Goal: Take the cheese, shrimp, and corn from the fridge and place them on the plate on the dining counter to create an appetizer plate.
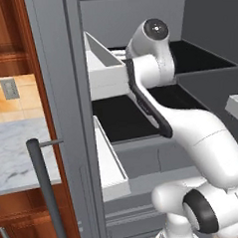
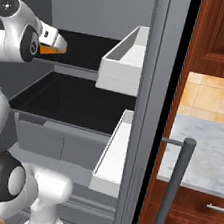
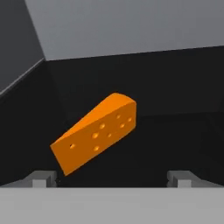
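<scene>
Cheese (image 3: 97, 136) lies on the fridge's (image 1: 64, 94) black shelf (image 3: 175, 131) just ahead of our claw (image 3: 111, 178), whose jaws stand fully apart, holding nothing.

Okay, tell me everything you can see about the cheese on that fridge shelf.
The cheese is an orange wedge with small round holes dotting its broad face, smooth and matte. It lies on a black shelf inside the grey fridge, tilted diagonally in the hand view, thick rounded end up and right. The gripper sits just short of it, jaws open wide, not touching. In the right base view, an orange sliver shows beside the arm.
</scene>
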You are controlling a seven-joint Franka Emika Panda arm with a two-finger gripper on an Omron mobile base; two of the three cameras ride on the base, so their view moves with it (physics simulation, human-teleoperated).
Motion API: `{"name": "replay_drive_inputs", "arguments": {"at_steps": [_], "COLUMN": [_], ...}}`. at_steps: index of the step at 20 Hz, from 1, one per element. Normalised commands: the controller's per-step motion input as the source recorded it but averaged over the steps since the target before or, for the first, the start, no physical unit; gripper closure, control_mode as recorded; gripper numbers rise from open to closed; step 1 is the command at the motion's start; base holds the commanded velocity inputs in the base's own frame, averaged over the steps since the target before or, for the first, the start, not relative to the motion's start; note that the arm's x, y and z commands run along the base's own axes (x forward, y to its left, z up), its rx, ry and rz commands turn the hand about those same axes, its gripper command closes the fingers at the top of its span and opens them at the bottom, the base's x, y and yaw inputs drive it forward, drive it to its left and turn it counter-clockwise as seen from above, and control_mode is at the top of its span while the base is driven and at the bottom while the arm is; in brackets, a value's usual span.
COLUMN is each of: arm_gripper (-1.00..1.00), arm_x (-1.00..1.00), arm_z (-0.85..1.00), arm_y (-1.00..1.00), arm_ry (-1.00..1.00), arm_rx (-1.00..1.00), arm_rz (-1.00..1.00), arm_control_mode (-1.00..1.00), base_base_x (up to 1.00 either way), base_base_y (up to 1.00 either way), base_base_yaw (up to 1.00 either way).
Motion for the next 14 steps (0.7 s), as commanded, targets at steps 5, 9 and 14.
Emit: {"name": "replay_drive_inputs", "arguments": {"at_steps": [5,9,14], "arm_gripper": [-1.0,-1.0,-1.0], "arm_x": [0.81,0.65,-0.07], "arm_z": [-0.01,-0.14,-0.17], "arm_y": [0.3,0.17,0.04], "arm_ry": [0.02,0.03,0.05], "arm_rx": [0.0,0.0,0.0], "arm_rz": [-0.01,-0.02,-0.09], "arm_control_mode": [-1.0,-1.0,-1.0], "base_base_x": [0.0,0.0,0.0], "base_base_y": [0.0,0.0,0.0], "base_base_yaw": [0.0,0.0,0.0]}}
